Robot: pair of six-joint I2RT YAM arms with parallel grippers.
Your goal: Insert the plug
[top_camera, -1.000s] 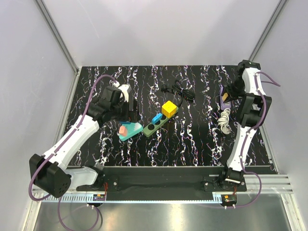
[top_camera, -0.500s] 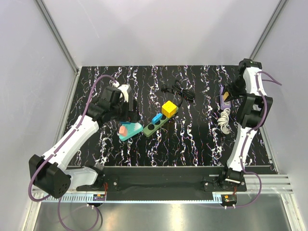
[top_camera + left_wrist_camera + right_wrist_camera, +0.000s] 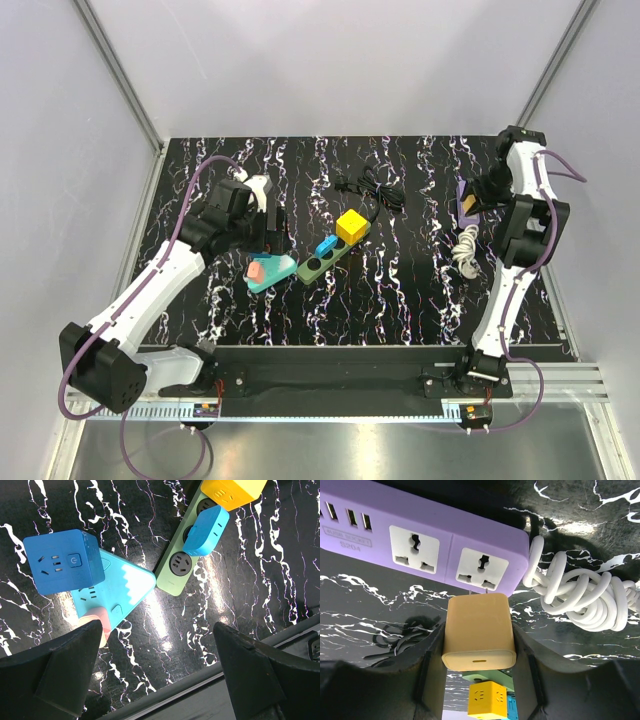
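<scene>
A tan plug (image 3: 479, 632) sits between the fingers of my right gripper (image 3: 479, 630), which is shut on its sides. Its thin prongs point at the rightmost socket of the purple power strip (image 3: 420, 535) and reach that socket's lower edge. A short length of prong still shows. From above, the right gripper (image 3: 478, 200) is at the purple strip (image 3: 465, 203) by the table's right side. My left gripper (image 3: 160, 675) stands open over bare table next to a teal power strip (image 3: 120, 587), with nothing between its fingers.
A coiled white cable (image 3: 580, 592) lies beside the purple strip. Mid-table lie a green power strip (image 3: 322, 260) with a yellow cube (image 3: 351, 226) and a blue plug (image 3: 326, 245), a blue cube adapter (image 3: 62, 560), and a black cable (image 3: 370, 190).
The right arm's elbow has edged slightly to the right, the plug staying at the purple strip. The left arm has not moved.
</scene>
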